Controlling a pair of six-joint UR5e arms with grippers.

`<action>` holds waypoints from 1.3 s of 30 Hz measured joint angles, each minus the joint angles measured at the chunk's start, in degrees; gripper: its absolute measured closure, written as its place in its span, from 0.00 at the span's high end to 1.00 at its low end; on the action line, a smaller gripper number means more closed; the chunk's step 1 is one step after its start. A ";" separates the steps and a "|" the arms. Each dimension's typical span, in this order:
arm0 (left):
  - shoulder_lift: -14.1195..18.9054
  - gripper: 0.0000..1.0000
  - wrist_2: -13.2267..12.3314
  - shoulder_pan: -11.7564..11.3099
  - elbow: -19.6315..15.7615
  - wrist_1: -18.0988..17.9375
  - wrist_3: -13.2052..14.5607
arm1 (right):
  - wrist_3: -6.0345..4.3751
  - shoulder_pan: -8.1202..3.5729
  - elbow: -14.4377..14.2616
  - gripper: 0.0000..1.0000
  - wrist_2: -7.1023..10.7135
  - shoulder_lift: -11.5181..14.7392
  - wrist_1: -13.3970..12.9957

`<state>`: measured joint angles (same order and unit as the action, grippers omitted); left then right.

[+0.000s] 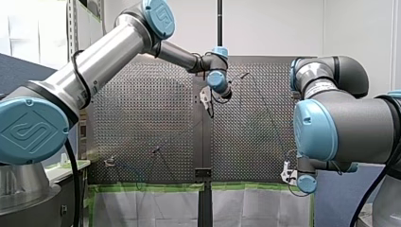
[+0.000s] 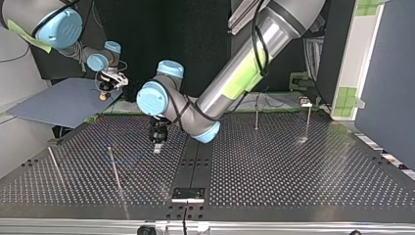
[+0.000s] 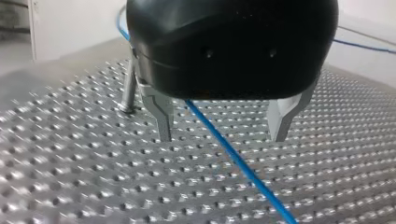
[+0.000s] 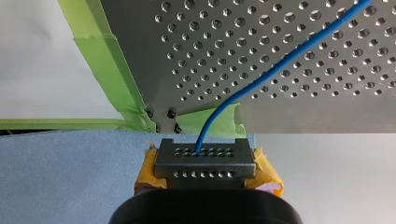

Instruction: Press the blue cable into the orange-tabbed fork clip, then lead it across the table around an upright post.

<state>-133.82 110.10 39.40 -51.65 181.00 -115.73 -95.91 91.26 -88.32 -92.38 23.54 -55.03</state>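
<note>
We see a blue cable [image 4: 280,65] against the silver desk [image 4: 299,107], whose metal carries an even grid of small round holes. Bright green tape [image 4: 93,60] edges the desk, next to a blue-grey sheet [image 4: 70,172]. Our right claw [image 4: 205,161] shows a dark grey plate [image 4: 205,163] dotted with two rows of holes, flanked by yellow-orange pads [image 4: 267,175]. Our left claw [image 3: 222,137] has a glossy black body and bare silver fingers [image 3: 161,112]. Our left arm [image 1: 104,56] is silver and our right arm [image 1: 354,118] darker grey, both with light blue joint caps [image 1: 30,130]. A lime green band [image 2: 244,73] wraps our left arm.
</note>
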 joint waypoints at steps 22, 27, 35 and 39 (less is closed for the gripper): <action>2.57 1.00 -0.78 -0.04 -0.75 0.42 -10.22 | 0.44 0.02 0.01 0.00 -0.01 0.03 0.45; 3.92 1.00 1.22 0.47 -1.36 0.38 -8.81 | 0.44 0.02 0.02 0.00 0.00 0.05 0.58; 6.98 1.00 -1.36 0.78 -5.21 -2.07 -7.32 | 1.95 0.09 0.06 0.00 -0.06 0.06 1.18; 7.31 1.00 -3.62 1.50 -7.50 -1.23 -5.87 | 2.60 0.12 0.40 0.00 -0.11 0.04 1.89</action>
<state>-126.51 106.48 40.90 -59.14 179.77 -121.60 -93.31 91.37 -87.92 -92.50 23.58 -53.14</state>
